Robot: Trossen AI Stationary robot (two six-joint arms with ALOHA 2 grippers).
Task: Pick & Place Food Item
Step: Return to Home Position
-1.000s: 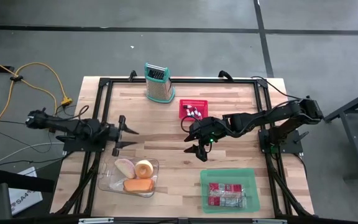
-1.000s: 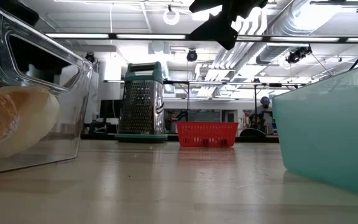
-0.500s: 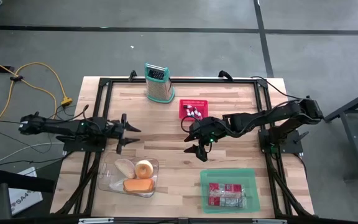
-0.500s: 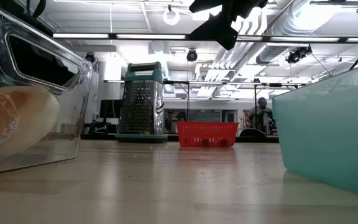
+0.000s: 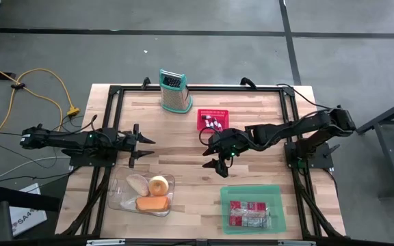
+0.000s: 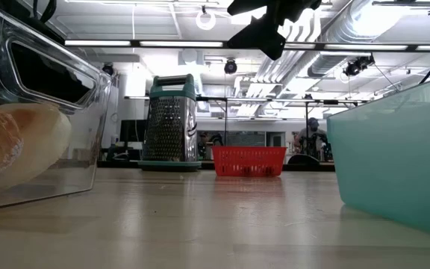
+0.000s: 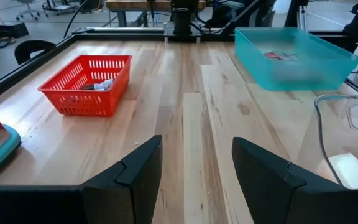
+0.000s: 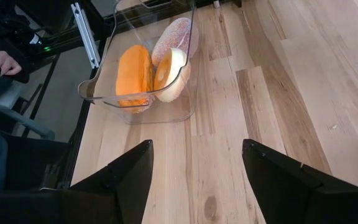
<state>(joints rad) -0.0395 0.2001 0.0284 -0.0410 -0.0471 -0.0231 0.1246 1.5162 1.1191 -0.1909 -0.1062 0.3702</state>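
Food items lay in the transparent bin at near left; both grippers were empty.

Nearest, the transparent bin (image 5: pixel 117 200) held a donut (image 5: pixel 159 185), an orange bread roll (image 5: pixel 152 203) and a pale bread roll (image 5: pixel 137 183), packed against one another. To its right, at near right of the table (image 5: pixel 183 181), a teal bin (image 5: pixel 267 194) held red packets (image 5: pixel 246 213). Beyond the transparent bin, the left gripper (image 5: pixel 148 149) hung at the table's left side, fingers about half open with nothing between them. The right gripper (image 5: pixel 215 168) hung over mid-table, beyond the teal bin, fingers likewise about half open and holding nothing. Farther off, a red basket (image 5: pixel 213 120) sat just beyond the right gripper. A grater (image 5: pixel 174 91) stood upright at the far edge, left of the basket.
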